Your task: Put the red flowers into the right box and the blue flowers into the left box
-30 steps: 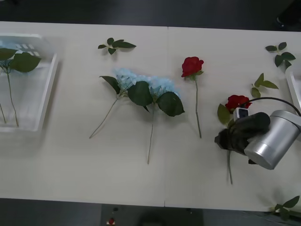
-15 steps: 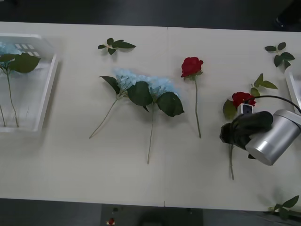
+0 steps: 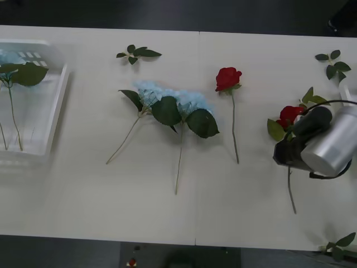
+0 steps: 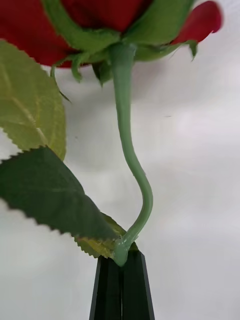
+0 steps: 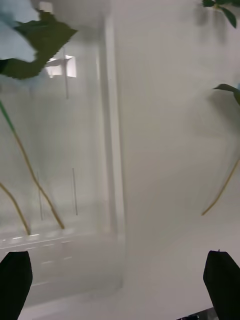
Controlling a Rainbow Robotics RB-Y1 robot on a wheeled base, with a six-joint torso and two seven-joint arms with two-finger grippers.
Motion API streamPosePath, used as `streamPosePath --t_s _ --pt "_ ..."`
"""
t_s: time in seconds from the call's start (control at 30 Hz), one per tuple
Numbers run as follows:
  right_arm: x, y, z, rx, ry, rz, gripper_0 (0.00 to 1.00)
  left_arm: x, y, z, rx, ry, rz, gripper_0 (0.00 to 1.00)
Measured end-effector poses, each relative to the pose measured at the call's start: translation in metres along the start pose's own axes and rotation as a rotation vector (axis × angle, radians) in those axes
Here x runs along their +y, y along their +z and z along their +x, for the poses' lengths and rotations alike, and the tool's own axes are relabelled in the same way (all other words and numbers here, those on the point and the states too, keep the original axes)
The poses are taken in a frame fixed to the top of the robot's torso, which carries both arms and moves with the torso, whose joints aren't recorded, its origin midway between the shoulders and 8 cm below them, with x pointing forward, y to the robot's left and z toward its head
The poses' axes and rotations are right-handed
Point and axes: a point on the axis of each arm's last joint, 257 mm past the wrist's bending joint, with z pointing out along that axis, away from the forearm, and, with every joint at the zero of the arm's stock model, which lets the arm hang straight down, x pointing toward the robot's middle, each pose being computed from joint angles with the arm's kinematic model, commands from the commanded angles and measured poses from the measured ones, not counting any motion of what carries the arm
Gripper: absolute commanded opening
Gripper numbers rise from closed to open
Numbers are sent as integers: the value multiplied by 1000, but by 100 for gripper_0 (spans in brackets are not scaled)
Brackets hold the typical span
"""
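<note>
The red flowers are our concern here, but we read the surface (image 3: 83, 212) from the 9 o'clock side across. At 9 o'clock sits the left box (image 3: 56, 106), a shallow white translucent plastic tray with latticed walls, already holding pale-blue blooms on thin stems. Our left gripper (image 5: 120, 287) hangs above the box's near rim, its black fingers spread wide and holding nothing. Near the centre lie the blue flowers (image 3: 173, 103), two fluffy light-blue clusters with big dark green leaves, stems trailing toward 6 o'clock. Just toward 3 o'clock from them lies a free red rose (image 3: 228, 78) on a thin green stem. A loose green leaf sprig (image 3: 138, 54) lies at 12 o'clock.

At 3 o'clock our right gripper (image 4: 121, 267) has its black fingers pressed narrow on the stem of a second red rose (image 3: 290, 115), bloom toward 12 o'clock and stem end toward 6 o'clock. The right box (image 3: 347, 92), a shallow white plastic tray, shows only its rim at the far 3 o'clock edge.

We judge the step to be carrying this rose to that box. To do it well we should keep the pinch firm, since the grip is on a thin curved stem, lift the trailing stem clear of the rim, and release only once bloom and stem are both over the tray.
</note>
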Motion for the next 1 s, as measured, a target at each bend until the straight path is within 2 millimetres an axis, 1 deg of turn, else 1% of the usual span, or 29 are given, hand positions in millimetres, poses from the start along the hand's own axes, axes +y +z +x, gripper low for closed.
streamPosePath --t_s 0.07,0.13,0.2,0.3,0.37,0.43,0.5,0.53,0.6,0.67,0.73,0.77,0.83,0.93,1.0 --pt "-13 -33 -13 26 -16 18 0 -22 4 -2 4 80 29 100" --pt "-25 -70 -30 47 -58 17 0 -49 13 -4 -4 170 64 100" --pt "-37 -105 -54 37 -87 15 0 -75 24 -6 -17 225 95 100" --pt "-52 -155 -91 7 -91 10 0 -104 43 -8 -39 294 117 100" --pt "-66 -182 -116 -32 -93 13 0 -122 60 -3 -34 339 128 100" --pt "-83 -199 -138 -67 -152 27 0 -135 77 6 -15 384 129 100" --pt "-108 -205 -155 -82 -266 57 0 -147 94 19 10 431 126 100" --pt "-121 -205 -161 -82 -320 72 0 -152 101 25 21 451 126 100" --pt "-149 -199 -166 -57 -352 91 0 -161 113 33 30 490 126 100" --pt "-175 -189 -166 -24 -284 101 0 -170 122 38 26 521 126 100" --pt "-204 -179 -167 -4 -196 113 0 -181 132 38 4 543 122 100" --pt "-218 -174 -167 3 -174 119 0 -186 137 39 -6 534 120 100" --pt "-243 -167 -167 17 -184 130 0 -198 146 41 -14 499 121 100" --pt "-270 -155 -172 3 -227 130 0 -215 158 39 -40 466 126 100" --pt "-283 -145 -176 -20 -199 129 0 -226 167 36 -73 477 133 100"
